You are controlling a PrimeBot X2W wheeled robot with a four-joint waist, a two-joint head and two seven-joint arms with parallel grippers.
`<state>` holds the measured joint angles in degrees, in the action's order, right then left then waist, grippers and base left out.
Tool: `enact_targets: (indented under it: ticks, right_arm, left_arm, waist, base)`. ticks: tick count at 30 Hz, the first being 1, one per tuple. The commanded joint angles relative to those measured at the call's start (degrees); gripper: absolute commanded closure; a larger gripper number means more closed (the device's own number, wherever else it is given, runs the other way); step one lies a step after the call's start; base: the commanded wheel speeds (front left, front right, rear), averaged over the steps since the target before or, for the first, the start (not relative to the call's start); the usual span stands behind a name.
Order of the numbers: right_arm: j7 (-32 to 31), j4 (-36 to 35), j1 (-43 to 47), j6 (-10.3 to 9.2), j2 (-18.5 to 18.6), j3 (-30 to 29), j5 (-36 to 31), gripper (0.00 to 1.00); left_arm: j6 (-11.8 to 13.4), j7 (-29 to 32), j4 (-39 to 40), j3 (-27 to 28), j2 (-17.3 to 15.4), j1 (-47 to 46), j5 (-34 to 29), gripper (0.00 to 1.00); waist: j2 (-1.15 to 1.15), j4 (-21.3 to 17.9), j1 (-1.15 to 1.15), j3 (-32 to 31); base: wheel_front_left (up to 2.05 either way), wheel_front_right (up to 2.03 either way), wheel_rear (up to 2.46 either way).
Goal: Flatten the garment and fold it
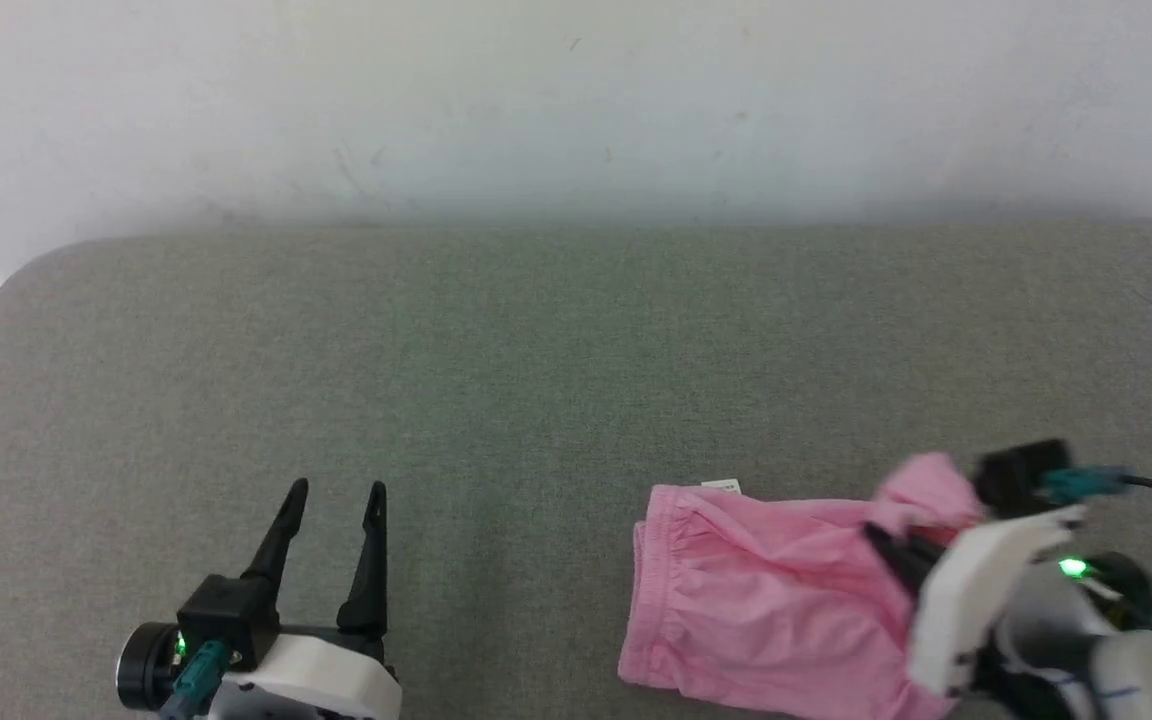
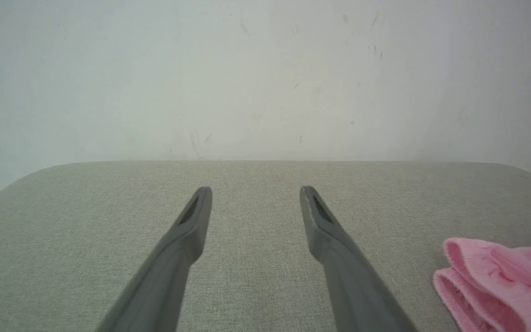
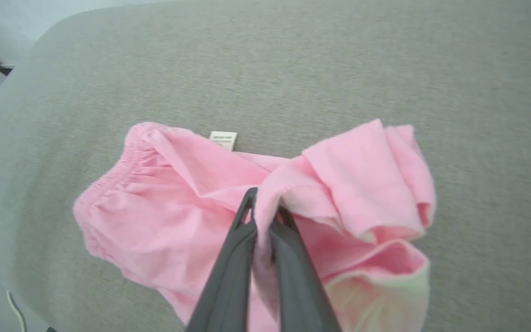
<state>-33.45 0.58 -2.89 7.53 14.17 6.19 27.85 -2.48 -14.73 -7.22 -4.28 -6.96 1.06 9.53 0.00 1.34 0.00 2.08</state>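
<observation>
On my head feed the light pink, thin soft fabric shorts (image 1: 766, 590) lie on the grey woven-cloth table top (image 1: 536, 350) at the lower right, close to the near edge. Their gathered elastic waistband (image 1: 648, 575) forms the left end, and a small white tag (image 1: 723, 486) pokes out along the far edge just beside that band. My right gripper (image 1: 878, 537) is over the right part of the shorts, its two long dark fingers pointing toward the robot's left. On the right wrist feed those fingers (image 3: 242, 240) are drawn almost together with a fold of pink cloth pinched between them. Past the tips one leg is bunched up and turned over on itself, with a paler inner side showing at the hem. The shorts are rumpled, not flat. My left gripper (image 1: 337, 490) is at the lower left, well apart from the shorts. Its fingers are spread with a clear gap, with bare table cloth between them. On the left wrist feed the waistband end of the shorts shows at the lower right edge. A scuffed white wall (image 1: 576, 100) stands behind the table.
</observation>
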Motion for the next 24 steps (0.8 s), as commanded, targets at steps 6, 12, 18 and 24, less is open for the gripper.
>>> enact_targets:
  ticks: [6,12,18,24]
  right_arm:
    - [2.84,3.46,-4.9,-0.04,-6.04,11.13,3.23,1.0]
    - [8.38,9.24,-7.85,-0.04,-6.96,18.92,4.55,0.0]
    - [16.48,5.75,-9.49,-0.04,-1.86,25.26,3.39,0.0]
    - [26.46,-3.15,-7.23,-0.04,2.11,20.92,-0.83,0.0]
  left_arm:
    - [-0.73,-0.27,-0.84,-0.28,0.63,-1.71,-0.58,0.0]
    - [-0.89,-0.27,-1.31,0.02,1.52,-1.86,0.03,0.0]
    - [-0.87,-0.27,-1.27,0.54,2.06,-1.46,-0.06,0.0]
    - [-0.61,-0.27,-1.1,1.51,2.34,-0.9,-0.38,0.0]
  waist:
    - [0.0,1.89,0.0,0.7]
    - [0.0,3.11,0.0,1.15]
    - [0.0,2.64,0.0,1.25]
    - [0.0,0.58,0.0,0.53]
  base:
    - [0.0,0.0,0.0]
    - [0.0,0.0,0.0]
    - [0.0,0.0,0.0]
    - [0.0,0.0,0.0]
